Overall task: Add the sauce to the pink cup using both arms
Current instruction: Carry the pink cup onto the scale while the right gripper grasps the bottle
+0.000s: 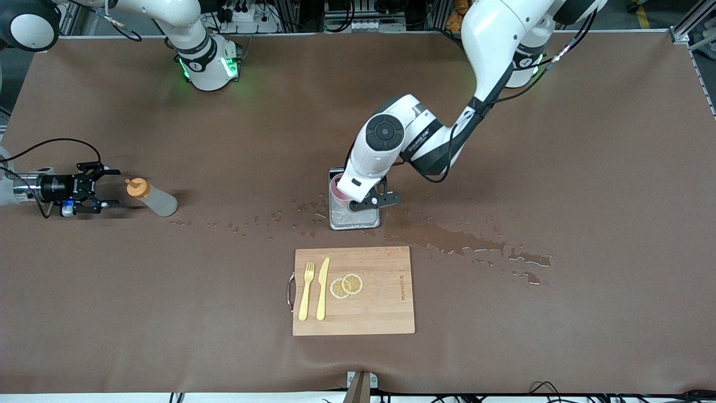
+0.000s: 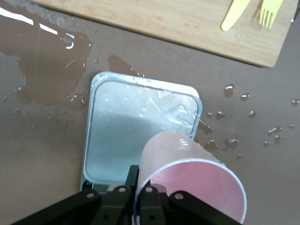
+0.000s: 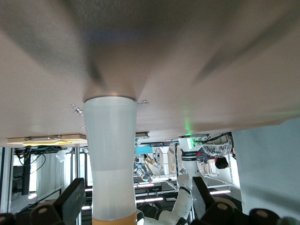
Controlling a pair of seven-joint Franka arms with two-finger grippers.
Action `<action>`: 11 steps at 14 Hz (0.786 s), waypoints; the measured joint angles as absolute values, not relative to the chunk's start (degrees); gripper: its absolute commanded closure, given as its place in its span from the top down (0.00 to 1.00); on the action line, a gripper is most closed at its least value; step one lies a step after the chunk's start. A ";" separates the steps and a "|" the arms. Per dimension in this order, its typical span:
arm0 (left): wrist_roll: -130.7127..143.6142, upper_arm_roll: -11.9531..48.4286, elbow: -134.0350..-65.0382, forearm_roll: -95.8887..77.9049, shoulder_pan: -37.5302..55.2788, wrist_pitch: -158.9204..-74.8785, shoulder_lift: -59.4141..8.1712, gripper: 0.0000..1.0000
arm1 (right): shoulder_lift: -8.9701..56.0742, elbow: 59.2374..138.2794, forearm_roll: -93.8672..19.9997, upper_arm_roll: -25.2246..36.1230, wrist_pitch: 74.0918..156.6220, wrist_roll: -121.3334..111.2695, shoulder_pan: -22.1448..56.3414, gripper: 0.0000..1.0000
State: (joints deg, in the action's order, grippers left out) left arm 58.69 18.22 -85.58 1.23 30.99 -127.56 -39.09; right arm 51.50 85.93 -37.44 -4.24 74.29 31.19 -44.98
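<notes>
The sauce bottle [image 1: 154,198], whitish with an orange cap, stands upright on the table toward the right arm's end. My right gripper [image 1: 112,187] lies level beside it, open, with its fingertips just short of the cap. In the right wrist view the sauce bottle [image 3: 111,154] fills the gap ahead of the right gripper [image 3: 138,206]. My left gripper [image 1: 358,202] is shut on the wall of the pink cup [image 1: 337,188] and holds it tilted over the grey scale [image 1: 358,221]. In the left wrist view one finger [image 2: 132,178] presses the outside of the pink cup [image 2: 183,159].
The wet scale [image 2: 136,122] sits mid-table. Water droplets and a puddle [image 1: 475,246] spread on the brown mat around it. Nearer the front camera lies a wooden cutting board [image 1: 386,305] with a yellow fork [image 1: 305,291], a knife [image 1: 322,288] and lemon slices [image 1: 347,285].
</notes>
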 measured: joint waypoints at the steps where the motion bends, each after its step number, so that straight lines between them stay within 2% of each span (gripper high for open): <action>1: 58.75 18.21 -85.44 1.91 31.07 -127.53 -39.51 0.00 | 51.80 85.94 -37.45 -4.45 74.24 30.87 -44.44 1.00; 11: 59.44 18.08 -85.56 5.58 31.60 -127.35 -42.16 0.00 | 55.46 85.96 -38.26 -4.81 74.19 27.19 -41.48 1.00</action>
